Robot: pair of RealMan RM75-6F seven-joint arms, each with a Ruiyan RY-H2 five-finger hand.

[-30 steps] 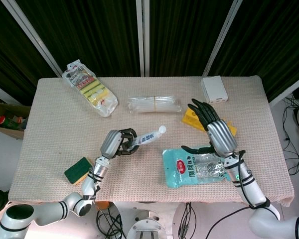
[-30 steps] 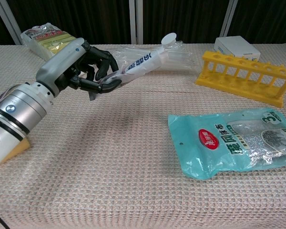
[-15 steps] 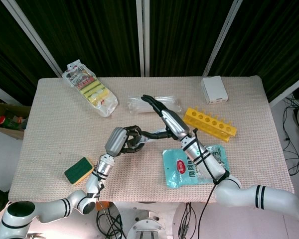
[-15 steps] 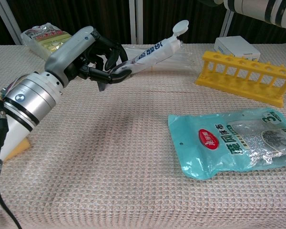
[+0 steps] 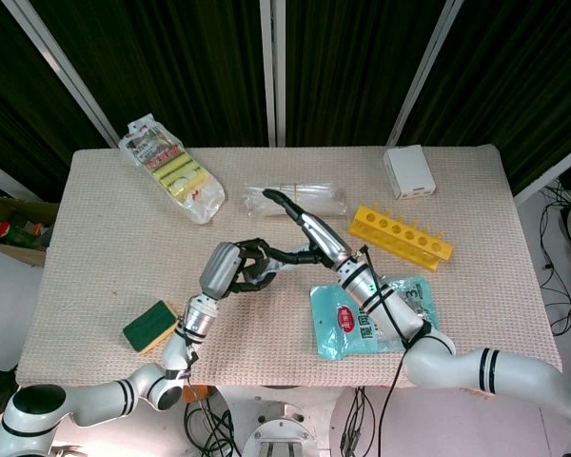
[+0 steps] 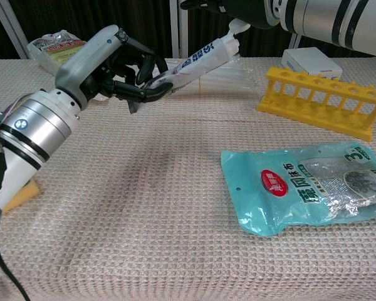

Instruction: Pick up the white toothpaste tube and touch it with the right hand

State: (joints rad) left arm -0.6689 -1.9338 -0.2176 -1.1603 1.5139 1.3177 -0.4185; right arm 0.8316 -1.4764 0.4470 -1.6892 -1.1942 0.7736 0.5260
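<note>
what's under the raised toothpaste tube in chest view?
Bare beige woven tablecloth and, further back, a clear plastic packet. The left hand lifts the white toothpaste tube clear. Its tail end is hidden by fingers.

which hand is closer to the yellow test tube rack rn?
Right. The right hand hovers above the table just left of the yellow test tube rack, at the toothpaste tube's cap end. The left hand grips the tube's tail, farther left.

The white toothpaste tube (image 6: pixel 197 59) carries blue Chinese characters along its side, too small to read. The teal pouch (image 6: pixel 307 191) has a red oval logo, big dark green Chinese characters I cannot read surely, and a numeral "3" near its upper right corner.
</note>
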